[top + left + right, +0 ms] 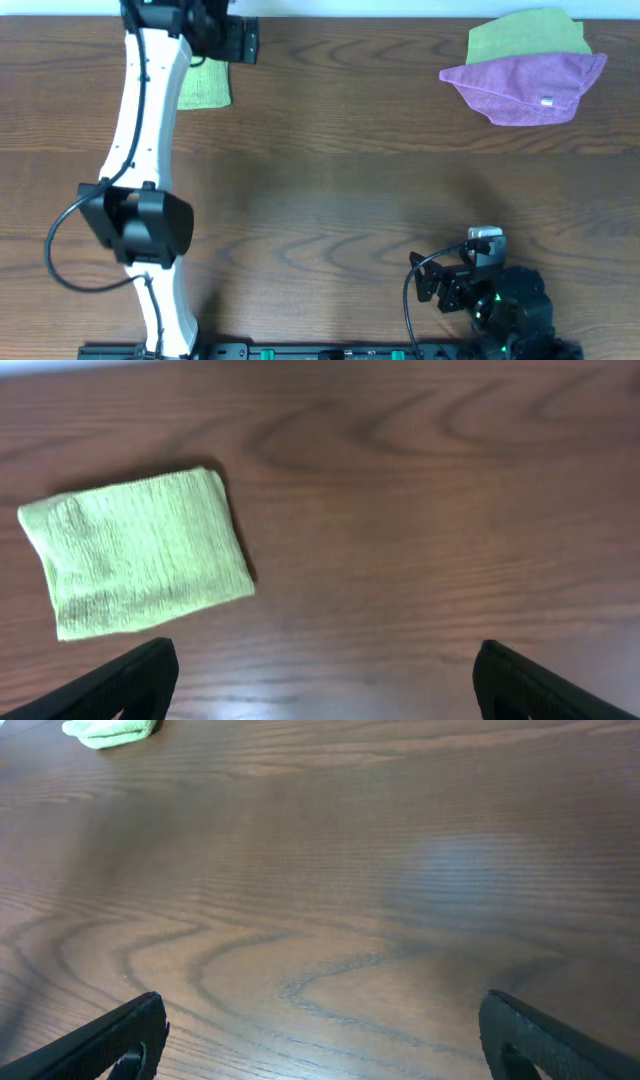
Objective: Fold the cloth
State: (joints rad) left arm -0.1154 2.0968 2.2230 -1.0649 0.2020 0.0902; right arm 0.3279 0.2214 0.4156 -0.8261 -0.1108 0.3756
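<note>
Wood-grain table [330,170] in dark brown fills all 3 views; its surface is smooth, with curved grain lines and a soft shine. A pale strip runs beyond the far edge.

At the far left the cloth [135,550] lies flat on the table. It is folded into a small, nearly rectangular pad of lime-green ribbed terry with rounded corners.

The left gripper [325,685] hovers near the cloth without touching it, its 2 black fingers [130,680] spread wide and holding nothing. The right gripper [325,1040] is at the near right, well apart from the cloth, its fingers also spread wide and empty.

At the far right a purple cloth [525,88] with a small white tag [547,100] lies partly over a second green cloth [525,38].
</note>
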